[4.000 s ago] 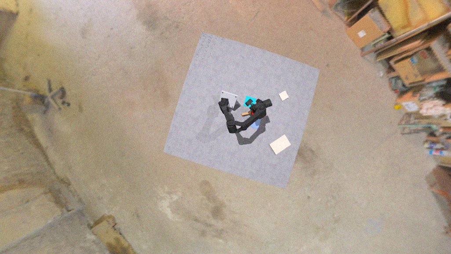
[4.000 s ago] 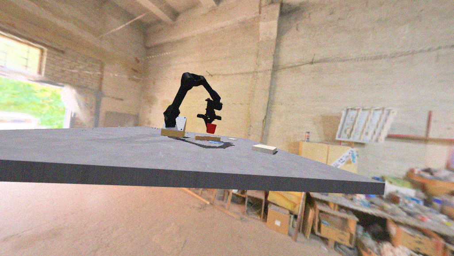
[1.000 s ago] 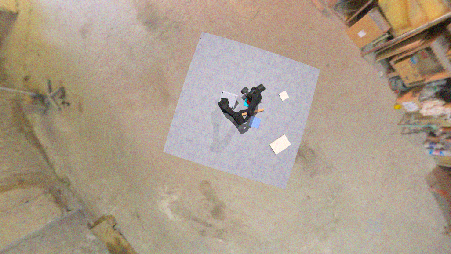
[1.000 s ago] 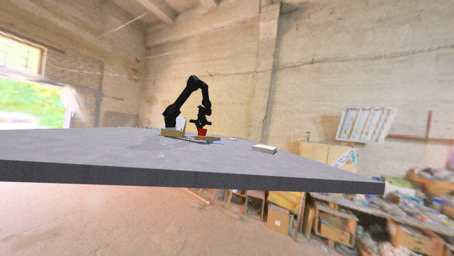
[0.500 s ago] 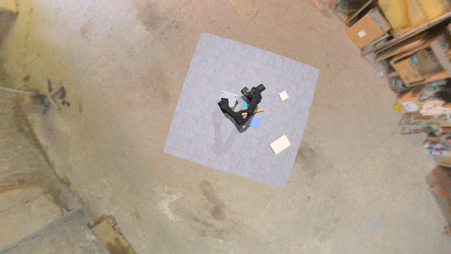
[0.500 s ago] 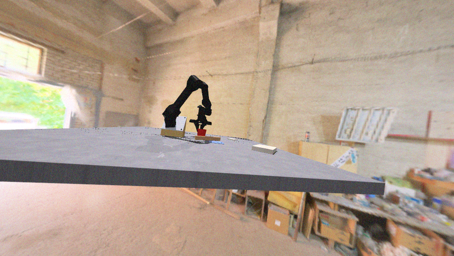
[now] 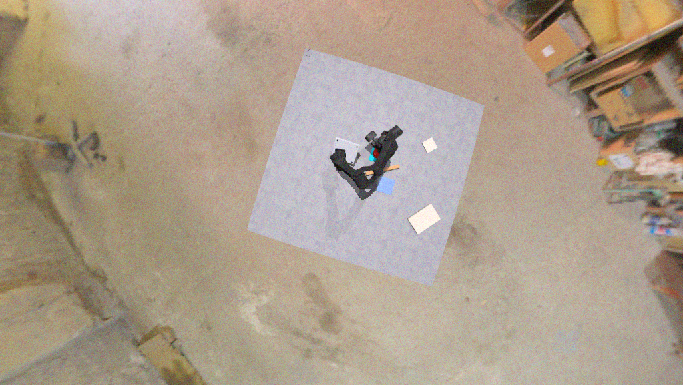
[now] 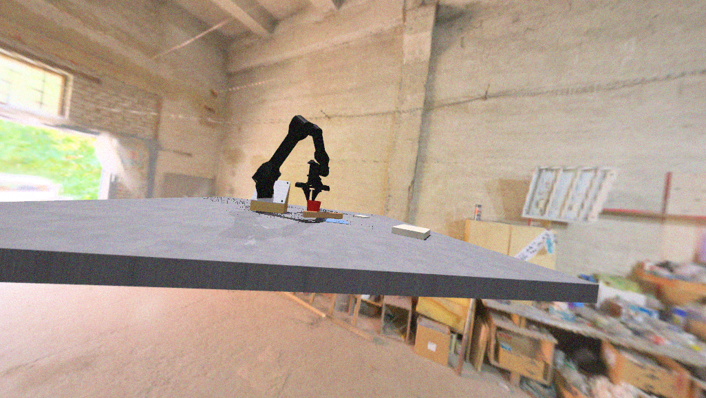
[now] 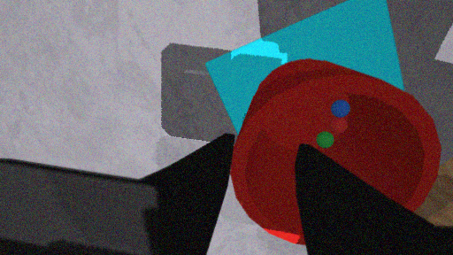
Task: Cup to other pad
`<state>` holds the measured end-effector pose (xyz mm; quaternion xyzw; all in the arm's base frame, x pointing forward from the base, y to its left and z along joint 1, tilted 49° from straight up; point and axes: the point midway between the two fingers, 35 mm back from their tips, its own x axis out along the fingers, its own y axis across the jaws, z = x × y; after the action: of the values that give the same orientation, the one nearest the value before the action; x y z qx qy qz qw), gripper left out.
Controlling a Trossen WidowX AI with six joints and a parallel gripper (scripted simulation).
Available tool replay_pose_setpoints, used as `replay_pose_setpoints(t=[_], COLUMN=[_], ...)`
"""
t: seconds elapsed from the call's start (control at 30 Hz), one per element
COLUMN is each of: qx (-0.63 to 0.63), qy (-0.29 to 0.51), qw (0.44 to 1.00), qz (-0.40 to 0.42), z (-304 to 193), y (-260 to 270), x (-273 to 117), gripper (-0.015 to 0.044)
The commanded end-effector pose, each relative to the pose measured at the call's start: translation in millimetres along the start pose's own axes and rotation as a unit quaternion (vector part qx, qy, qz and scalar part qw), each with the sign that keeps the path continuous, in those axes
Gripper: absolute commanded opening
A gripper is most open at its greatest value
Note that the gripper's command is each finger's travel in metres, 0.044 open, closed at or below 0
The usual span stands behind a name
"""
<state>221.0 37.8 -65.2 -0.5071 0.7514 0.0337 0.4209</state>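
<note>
The red cup (image 9: 385,146) (image 7: 376,152) (image 8: 313,205) stands upright on the cyan pad (image 9: 336,35) (image 7: 371,157). A blue marble (image 9: 340,108), a green marble (image 9: 325,139) and a faint red one lie inside it. My gripper (image 9: 264,149) (image 8: 312,195) is directly above the cup, with one finger outside the near wall and one inside. The fingers are spread wider than the wall and do not clamp it. The other pad (image 7: 385,186) (image 8: 337,221), pale blue, lies flat on the table a short way off, partly under the arm.
A thin wooden bar (image 7: 393,167) (image 8: 323,214) lies between the two pads. Two cream blocks (image 7: 429,144) (image 7: 423,218) (image 8: 410,230) lie further out on the grey table (image 7: 305,200). The arm's base stands on a white plate (image 7: 345,144).
</note>
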Motion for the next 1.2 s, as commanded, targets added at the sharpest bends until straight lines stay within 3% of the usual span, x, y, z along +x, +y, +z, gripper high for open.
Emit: replay_pose_setpoints(t=[0.0,0.6,1.0,1.17], qx=[0.002,0.001,-0.001,-0.001], qy=[-0.002,-0.002,-0.001,-0.002], qw=[1.0,1.0,1.0,1.0], qz=[0.001,0.0,-0.001,0.0], z=[1,0,0,1], y=[0,0,0,-1], x=[-7,-32,-34,-52], gripper=[0.0128,0.0128,0.044,0.044])
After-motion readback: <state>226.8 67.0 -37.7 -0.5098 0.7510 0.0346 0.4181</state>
